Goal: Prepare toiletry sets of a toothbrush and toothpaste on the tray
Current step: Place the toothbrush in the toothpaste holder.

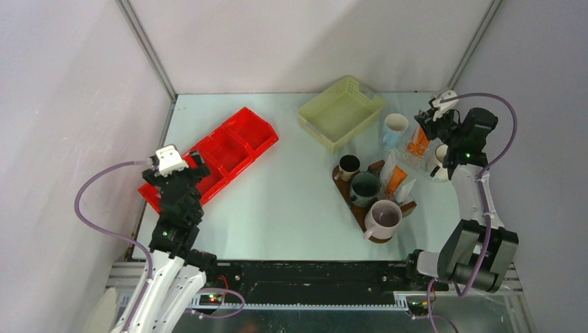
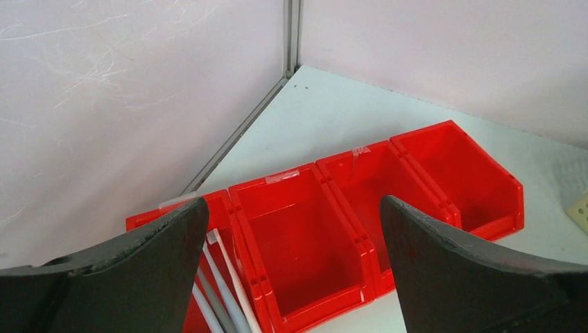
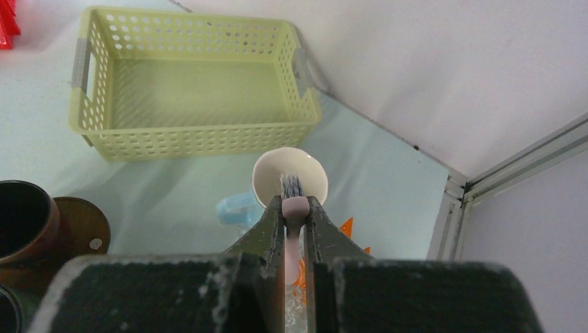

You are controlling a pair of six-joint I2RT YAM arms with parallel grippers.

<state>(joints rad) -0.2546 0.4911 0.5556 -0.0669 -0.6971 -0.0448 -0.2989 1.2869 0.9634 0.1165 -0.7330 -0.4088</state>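
The dark brown oval tray [image 1: 410, 206] carries a small brown mug [image 1: 349, 166], a dark green mug [image 1: 365, 187] and a mauve mug [image 1: 385, 216]. White and orange toothpaste tubes [image 1: 396, 179] stand among them. My right gripper [image 3: 295, 205] is shut on a pink toothbrush [image 3: 294, 208] with dark bristles, held above a light blue mug [image 3: 290, 175]. In the top view this gripper [image 1: 430, 121] hangs at the far right. My left gripper [image 2: 291, 208] is open over the red bin [image 2: 305, 229], with pale toothbrushes [image 2: 223, 291] lying in the compartment by its left finger.
A pale yellow mesh basket [image 1: 341, 111] stands at the back centre. More orange tubes [image 1: 418, 142] sit in a clear holder beside the blue mug [image 1: 396, 128], and a white mug [image 1: 437, 161] is near the right wall. The red bin [image 1: 222, 152] lies diagonally at the left.
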